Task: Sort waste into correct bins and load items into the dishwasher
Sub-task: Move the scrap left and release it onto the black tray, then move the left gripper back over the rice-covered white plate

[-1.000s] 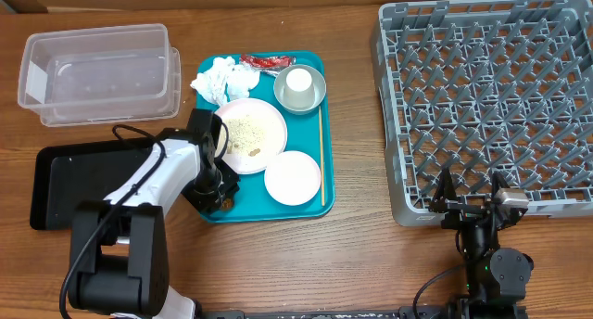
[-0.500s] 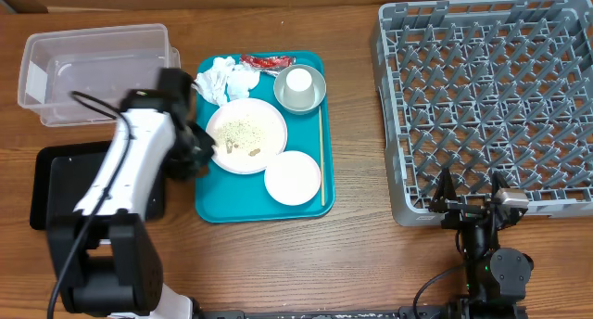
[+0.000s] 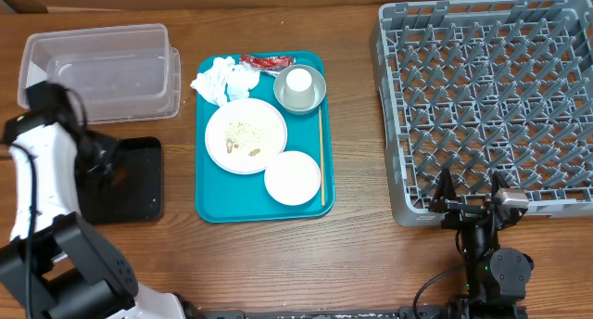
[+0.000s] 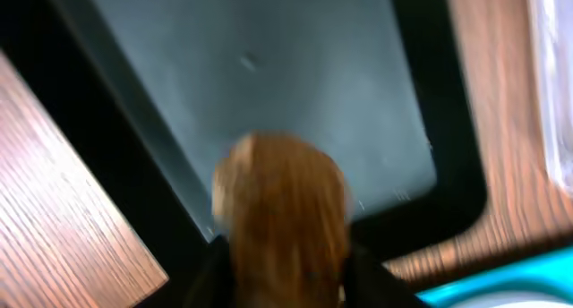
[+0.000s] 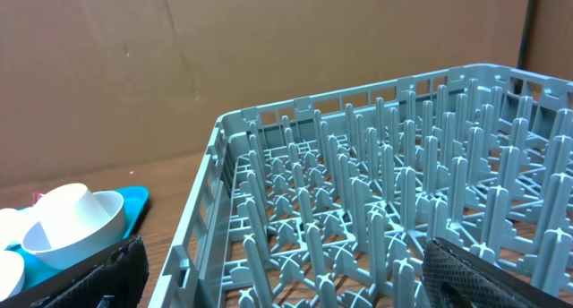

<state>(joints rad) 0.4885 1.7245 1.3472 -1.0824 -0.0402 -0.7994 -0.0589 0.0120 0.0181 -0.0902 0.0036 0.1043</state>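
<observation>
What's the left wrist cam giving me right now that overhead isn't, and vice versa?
Left wrist only: a brown lump gripped in the left gripper, hanging over the black tray; the view is blurred. Overhead only: the small dish, napkins, red wrapper, cup in the grey bowl, stick, dish rack, and the open right gripper by the rack's near edge. Both: the large plate, black tray, clear tub, wooden table and teal tray, though the wrist view catches only its corner.
</observation>
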